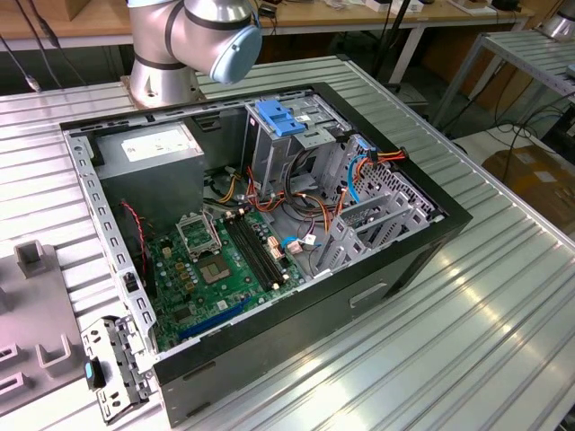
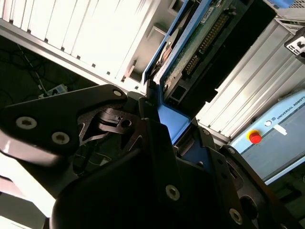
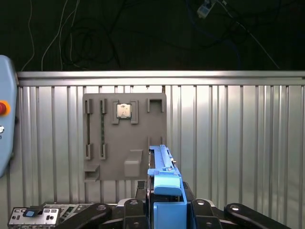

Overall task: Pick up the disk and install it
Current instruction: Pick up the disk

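Linkage bars of the gripper point(image 3: 164, 202), black and bolted, crowd the nearest part of both wrist views, and the gripped end of the disk point(image 3: 162, 164) is hidden by them. Past the disk's tip in the first wrist view, a grey fixture tray point(image 3: 143, 105) is seen lying flat on the ribbed metal table point(image 3: 238, 143), with a square processor chip point(image 3: 124, 110) seated in one of its pockets. A perforated metal bracket point(image 3: 28, 214) lies near the tray, and a light-blue pendant point(image 3: 5, 124) with a red button is seen beside it. Beyond the table's far rim, dark floor and loose cables point(image 3: 86, 43) are seen. In the exterior view an open computer case point(image 1: 377, 287) is laid on the same table, with its green motherboard point(image 1: 225, 260) exposed. A ribbed light-blue latch piece point(image 1: 280, 117) is fitted on top of the drive cage, the arm point(image 1: 202, 36) rises behind the case, and the tray lies to the exterior view's left of the case. The jaws are closed narrowly on the disk, one on either broad side. The disk is thus gripped on edge, by its blue-framed end, and is held out over the table, with the tray well beyond its tip.
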Robot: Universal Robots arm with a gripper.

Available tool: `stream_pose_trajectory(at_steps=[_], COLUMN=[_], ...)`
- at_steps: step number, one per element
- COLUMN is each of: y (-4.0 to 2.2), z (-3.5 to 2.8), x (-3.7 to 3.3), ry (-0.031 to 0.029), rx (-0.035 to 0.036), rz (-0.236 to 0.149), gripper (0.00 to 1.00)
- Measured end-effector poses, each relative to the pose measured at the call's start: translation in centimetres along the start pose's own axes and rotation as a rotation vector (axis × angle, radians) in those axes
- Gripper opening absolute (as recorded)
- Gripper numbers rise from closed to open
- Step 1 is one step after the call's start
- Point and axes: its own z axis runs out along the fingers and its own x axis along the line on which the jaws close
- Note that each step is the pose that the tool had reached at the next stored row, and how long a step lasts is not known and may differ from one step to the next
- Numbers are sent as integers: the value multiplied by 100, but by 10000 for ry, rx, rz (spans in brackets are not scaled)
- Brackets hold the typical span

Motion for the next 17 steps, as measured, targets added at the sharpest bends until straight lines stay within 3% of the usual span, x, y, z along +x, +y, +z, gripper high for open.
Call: stream_pose_trajectory(at_steps=[17], y=[-105], z=[2], x=[60], ry=[-1], rx=[0], rz=[0], gripper=[37])
